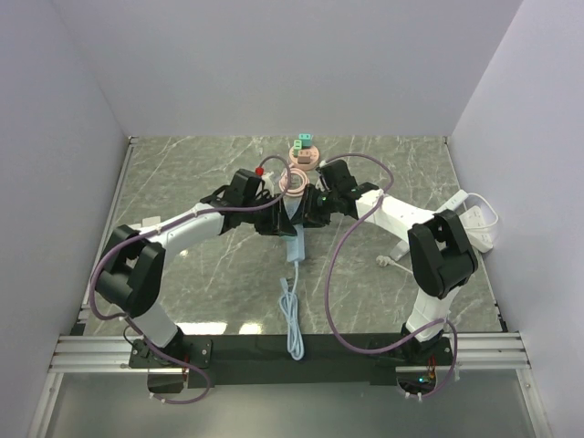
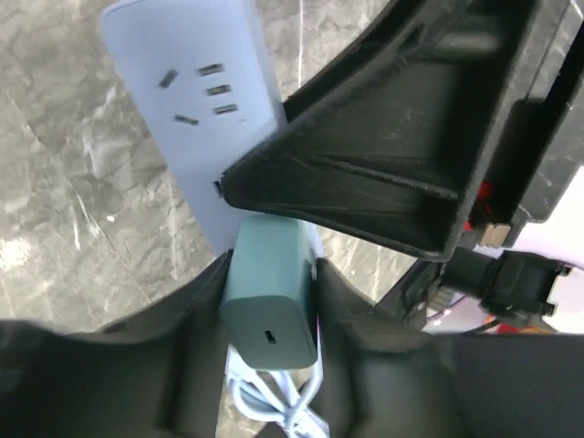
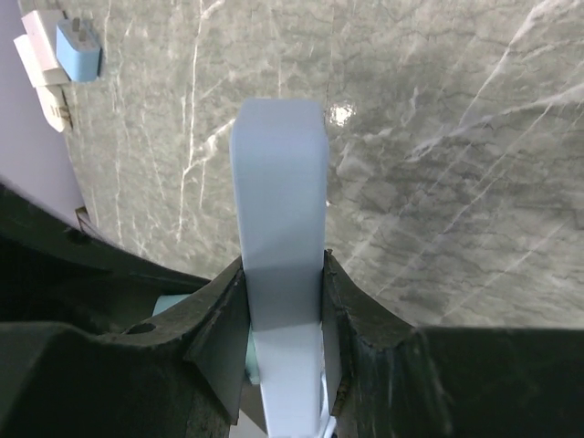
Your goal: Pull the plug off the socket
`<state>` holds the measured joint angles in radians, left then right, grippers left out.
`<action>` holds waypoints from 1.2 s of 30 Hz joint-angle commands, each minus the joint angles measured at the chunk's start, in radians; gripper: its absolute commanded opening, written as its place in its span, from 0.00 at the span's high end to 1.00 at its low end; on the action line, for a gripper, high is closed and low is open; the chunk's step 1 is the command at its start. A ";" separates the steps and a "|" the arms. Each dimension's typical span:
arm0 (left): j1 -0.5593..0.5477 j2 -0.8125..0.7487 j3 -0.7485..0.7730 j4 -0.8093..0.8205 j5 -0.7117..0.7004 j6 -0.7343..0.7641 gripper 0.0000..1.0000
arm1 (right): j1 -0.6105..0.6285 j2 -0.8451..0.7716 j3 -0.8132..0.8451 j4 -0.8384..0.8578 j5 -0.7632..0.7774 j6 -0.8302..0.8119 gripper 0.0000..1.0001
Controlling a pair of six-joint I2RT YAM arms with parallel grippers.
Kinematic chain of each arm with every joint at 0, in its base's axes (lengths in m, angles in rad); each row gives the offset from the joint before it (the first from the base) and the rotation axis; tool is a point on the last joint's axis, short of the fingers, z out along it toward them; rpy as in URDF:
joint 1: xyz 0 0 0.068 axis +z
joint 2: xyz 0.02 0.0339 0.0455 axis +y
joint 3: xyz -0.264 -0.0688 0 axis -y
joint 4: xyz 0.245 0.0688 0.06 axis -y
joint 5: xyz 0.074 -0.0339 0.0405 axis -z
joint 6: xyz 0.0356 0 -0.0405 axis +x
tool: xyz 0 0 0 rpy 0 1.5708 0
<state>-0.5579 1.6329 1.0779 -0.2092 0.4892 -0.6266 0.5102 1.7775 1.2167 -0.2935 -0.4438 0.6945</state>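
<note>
The left wrist camera alone gives a clear look at the teal plug point(image 2: 271, 306), seated in the pale blue power strip point(image 2: 196, 119), with the left claw point(image 2: 272, 269) closed on its sides. The right wrist view shows the right claw point(image 3: 283, 263) clamped across the strip's body. From above, both arms reach forward and their wrists meet over the strip at the middle of the table point(image 1: 182, 173), the cable point(image 1: 292, 319) trailing toward the bases.
</note>
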 commanded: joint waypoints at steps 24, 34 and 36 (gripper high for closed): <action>0.432 -0.251 -0.046 -0.100 0.246 0.036 0.99 | -0.053 0.020 -0.043 0.031 0.037 -0.041 1.00; 0.641 -0.104 0.059 -0.400 -0.305 0.130 0.99 | -0.076 -0.016 -0.071 0.014 0.048 -0.039 1.00; 0.696 -0.072 0.042 -0.403 -0.320 0.130 0.99 | -0.085 -0.033 -0.082 0.014 0.057 -0.038 1.00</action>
<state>0.0662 1.5269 1.1225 -0.5407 0.2794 -0.5304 0.4416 1.8103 1.1526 -0.2768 -0.3985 0.6594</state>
